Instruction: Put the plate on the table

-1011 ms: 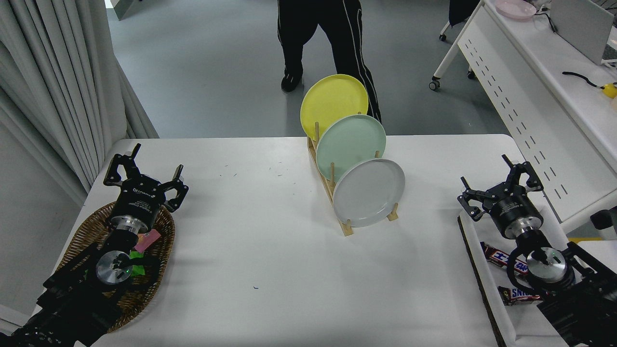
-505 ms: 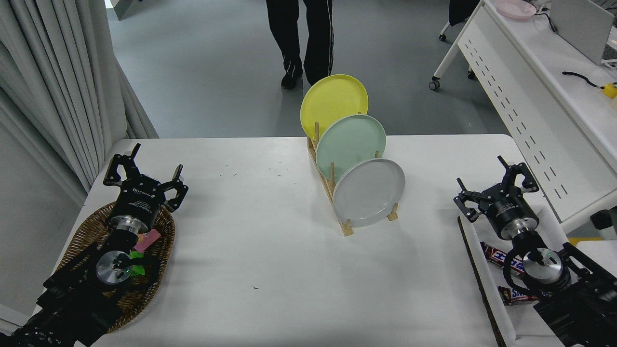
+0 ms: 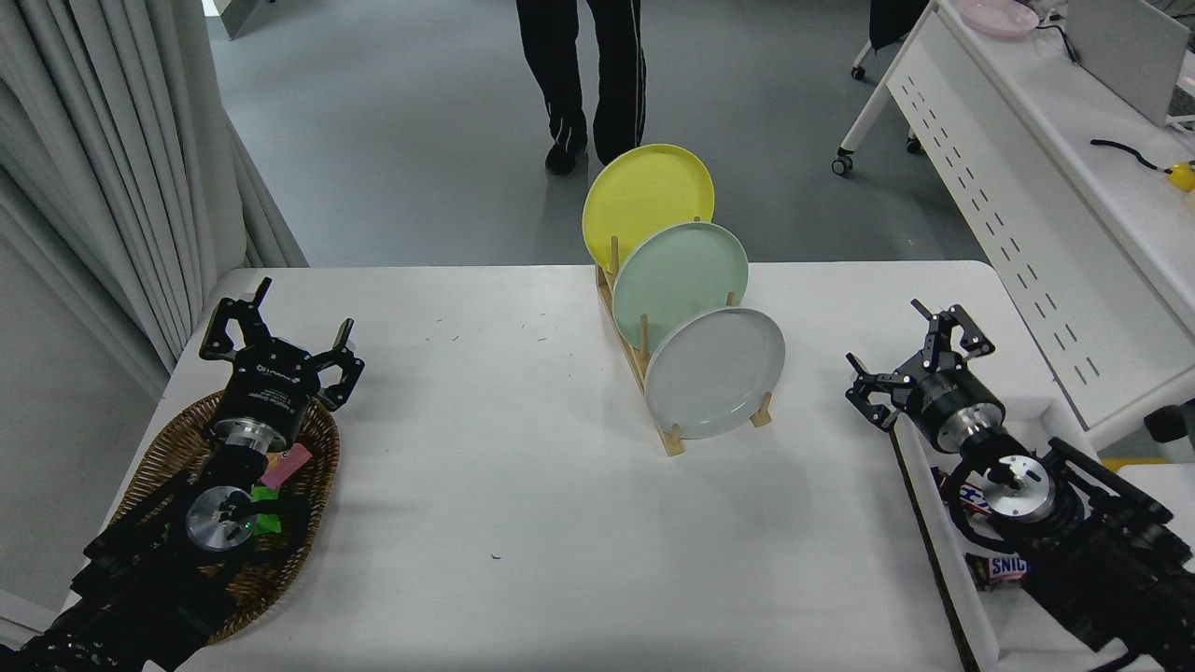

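Observation:
The light grey plate [image 3: 714,373] stands on edge in the front slot of a wooden rack [image 3: 653,392] on the white table [image 3: 523,504], in front of a mint green plate [image 3: 680,278] and a yellow plate [image 3: 647,198]. My right gripper [image 3: 904,352] is open and empty, to the right of the grey plate with a gap between them. My left gripper [image 3: 277,330] is open and parked at the lower left over a wicker basket [image 3: 168,457].
A shallow box [image 3: 943,560] with candy bars [image 3: 1004,567] lies under my right arm. A person's legs [image 3: 593,75] stand beyond the table's far edge. A white perforated-panel desk [image 3: 1036,187] stands at the right. Curtains [image 3: 112,168] hang at the left.
My right gripper has moved left and a little forward toward the plate rack, still open. The person has shifted left. The plates and left arm have not moved.

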Robot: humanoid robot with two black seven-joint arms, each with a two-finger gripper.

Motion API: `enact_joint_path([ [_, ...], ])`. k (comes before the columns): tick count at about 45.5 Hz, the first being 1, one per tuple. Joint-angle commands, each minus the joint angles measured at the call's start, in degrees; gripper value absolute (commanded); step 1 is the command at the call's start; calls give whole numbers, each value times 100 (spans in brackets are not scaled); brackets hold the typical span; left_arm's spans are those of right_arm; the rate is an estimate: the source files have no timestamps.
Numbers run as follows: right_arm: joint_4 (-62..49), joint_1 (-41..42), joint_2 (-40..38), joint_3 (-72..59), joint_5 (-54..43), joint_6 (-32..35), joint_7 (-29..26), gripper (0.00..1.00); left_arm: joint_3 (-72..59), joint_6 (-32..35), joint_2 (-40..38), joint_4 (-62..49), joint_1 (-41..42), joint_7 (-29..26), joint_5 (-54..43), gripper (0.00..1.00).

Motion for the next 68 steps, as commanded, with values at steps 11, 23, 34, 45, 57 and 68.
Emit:
enact_joint_path([
  [11, 1492, 1567, -1326, -3805, 408, -145, -3, 100, -1, 0, 0, 2, 0, 0, -1, 100],
  [23, 2511, 2482, -1677, -4906, 416, -145, -11, 100, -1, 0, 0, -6, 0, 0, -1, 100],
  [34, 3444, 3317, -1924, -5618, 960, -856, -284, 100, -1, 0, 0, 2, 0, 0, -1, 100],
  [45, 3444, 3502, -1494, -5338, 1778, -1805, -521, 100, -1, 0, 0, 2, 0, 0, -1, 100],
  [57, 3348, 3406, -1019, -4370, 1797, -2544, -1294, 100, -1, 0, 0, 2, 0, 0, -1, 100],
  [68, 2557, 3327, -474, -4274, 1831, -2720, -1427, 100, -1, 0, 0, 2, 0, 0, -1, 100],
])
